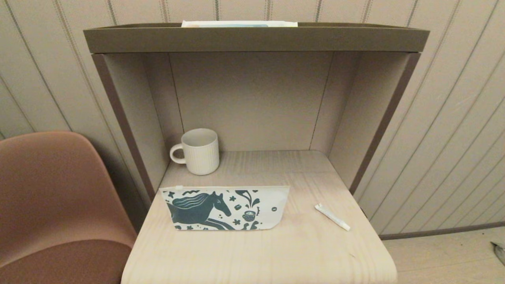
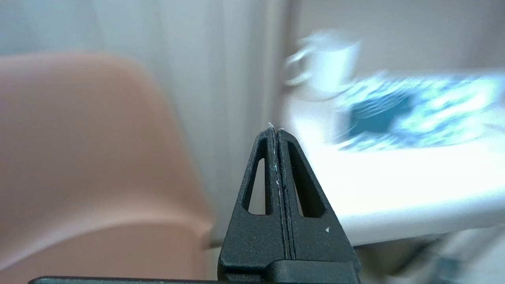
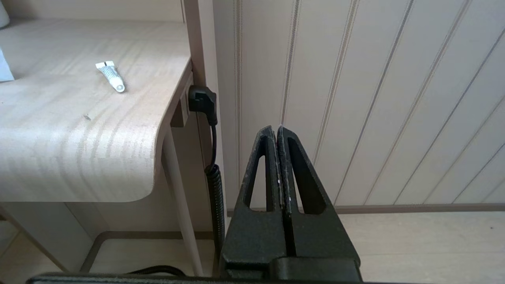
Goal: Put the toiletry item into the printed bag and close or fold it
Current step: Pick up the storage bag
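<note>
Right now your left gripper (image 2: 276, 128) and right gripper (image 3: 276, 128) are pinched closed, empty; the toiletry item (image 1: 332, 216) lies beside the printed bag (image 1: 225, 208).

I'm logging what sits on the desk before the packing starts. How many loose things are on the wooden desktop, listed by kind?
Mug: 1
Printed bag: 1
Toiletry tube: 1
Total: 3
Neither the left gripper nor the right gripper is over the desk; both are shut and hold nothing.
</note>
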Available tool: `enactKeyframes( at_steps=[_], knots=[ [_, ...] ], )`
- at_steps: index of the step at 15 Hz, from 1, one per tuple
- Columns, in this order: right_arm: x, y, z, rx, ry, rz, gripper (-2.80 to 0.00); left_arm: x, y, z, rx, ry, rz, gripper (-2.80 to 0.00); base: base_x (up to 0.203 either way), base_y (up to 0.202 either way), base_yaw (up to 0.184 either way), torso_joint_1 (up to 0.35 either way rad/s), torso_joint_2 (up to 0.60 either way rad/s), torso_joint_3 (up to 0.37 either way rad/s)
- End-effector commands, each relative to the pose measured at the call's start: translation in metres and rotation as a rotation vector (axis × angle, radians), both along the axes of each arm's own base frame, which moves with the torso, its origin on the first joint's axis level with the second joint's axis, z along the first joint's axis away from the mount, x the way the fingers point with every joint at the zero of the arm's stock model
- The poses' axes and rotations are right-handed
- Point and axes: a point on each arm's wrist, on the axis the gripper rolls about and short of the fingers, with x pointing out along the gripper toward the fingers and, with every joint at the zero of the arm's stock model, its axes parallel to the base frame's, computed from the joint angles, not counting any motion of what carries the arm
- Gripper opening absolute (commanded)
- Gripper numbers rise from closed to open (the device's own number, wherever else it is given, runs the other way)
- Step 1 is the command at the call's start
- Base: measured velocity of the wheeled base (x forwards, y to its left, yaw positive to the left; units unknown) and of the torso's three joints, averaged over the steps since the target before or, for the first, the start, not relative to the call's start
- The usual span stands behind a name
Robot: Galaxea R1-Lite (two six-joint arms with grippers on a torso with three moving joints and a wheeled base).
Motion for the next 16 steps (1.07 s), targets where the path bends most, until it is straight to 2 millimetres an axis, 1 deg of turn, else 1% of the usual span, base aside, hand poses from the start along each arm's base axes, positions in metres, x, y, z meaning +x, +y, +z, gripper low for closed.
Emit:
enactKeyframes(
  at_steps=[1, 3, 4, 6, 8, 10, 11, 14, 16],
  knots=[
    [0.000, 0.000, 0.000, 0.000, 0.001, 0.000, -2.80, 0.027, -0.003, 0.031, -0.023, 0.119, -0.133, -2.80, 0.000, 0.000, 0.000, 0.000, 0.00, 0.000],
    [0.000, 0.000, 0.000, 0.000, 0.001, 0.000, -2.80, 0.052, -0.007, 0.043, -0.051, 0.232, -0.358, -2.80, 0.000, 0.000, 0.000, 0.000, 0.00, 0.000],
    [0.000, 0.000, 0.000, 0.000, 0.001, 0.000, -2.80, 0.064, -0.010, 0.046, -0.068, 0.289, -0.481, -2.80, 0.000, 0.000, 0.000, 0.000, 0.00, 0.000],
    [0.000, 0.000, 0.000, 0.000, 0.001, 0.000, -2.80, 0.091, -0.013, 0.047, -0.106, 0.390, -0.643, -2.80, 0.000, 0.000, 0.000, 0.000, 0.00, 0.000],
    [0.000, 0.000, 0.000, 0.000, 0.001, 0.000, -2.80, 0.119, -0.014, 0.046, -0.129, 0.443, -0.759, -2.80, 0.000, 0.000, 0.000, 0.000, 0.00, 0.000],
    [0.000, 0.000, 0.000, 0.000, 0.001, 0.000, -2.80, 0.143, -0.015, 0.040, -0.131, 0.465, -0.815, -2.80, 0.000, 0.000, 0.000, 0.000, 0.00, 0.000],
    [0.000, 0.000, 0.000, -0.002, 0.001, 0.000, -2.80, 0.152, -0.016, 0.034, -0.106, 0.457, -0.830, 0.00, 0.000, 0.000, 0.000, 0.000, 0.00, 0.000],
    [0.000, 0.000, 0.000, -0.002, 0.001, 0.000, -2.80, 0.165, -0.016, 0.016, -0.029, 0.453, -0.842, 0.00, 0.000, 0.000, 0.000, 0.000, 0.00, 0.000],
    [0.000, 0.000, 0.000, -0.002, 0.001, 0.000, -2.80, 0.179, -0.014, 0.002, 0.099, 0.432, -0.811, 0.00, 0.000, 0.000, 0.000, 0.000, 0.00, 0.000]
  ],
)
